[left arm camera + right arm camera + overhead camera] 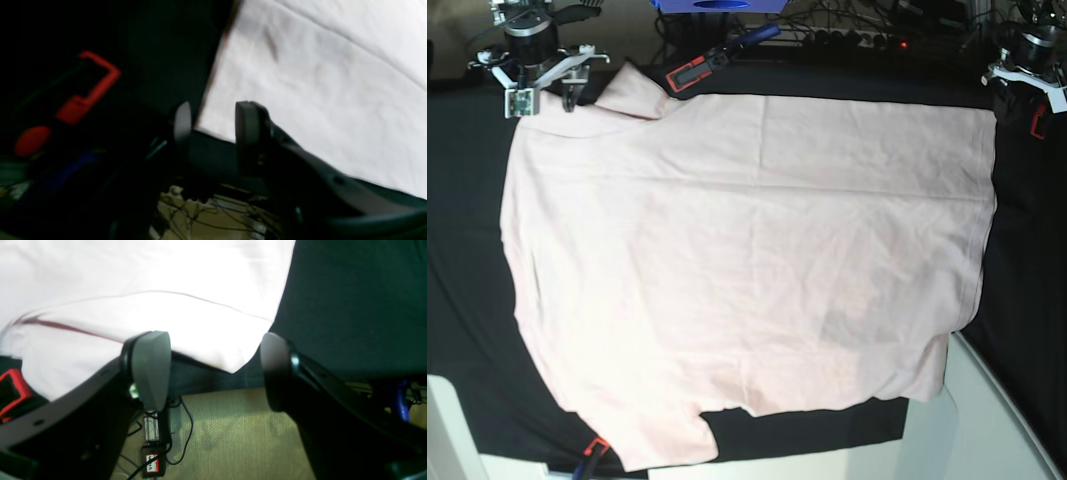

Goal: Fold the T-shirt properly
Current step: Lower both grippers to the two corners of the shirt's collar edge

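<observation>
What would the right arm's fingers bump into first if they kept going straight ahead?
Most likely the corner of the pink T-shirt, lying just ahead between the open fingers on the black tablecloth; depth is hard to judge.

My base camera looks straight down from well above, taking in the whole T-shirt on the black tablecloth. Each wrist camera sits close behind its own fingers, above the table's far edge, facing steeply down at one shirt corner; both corners also appear in the overhead view.
</observation>
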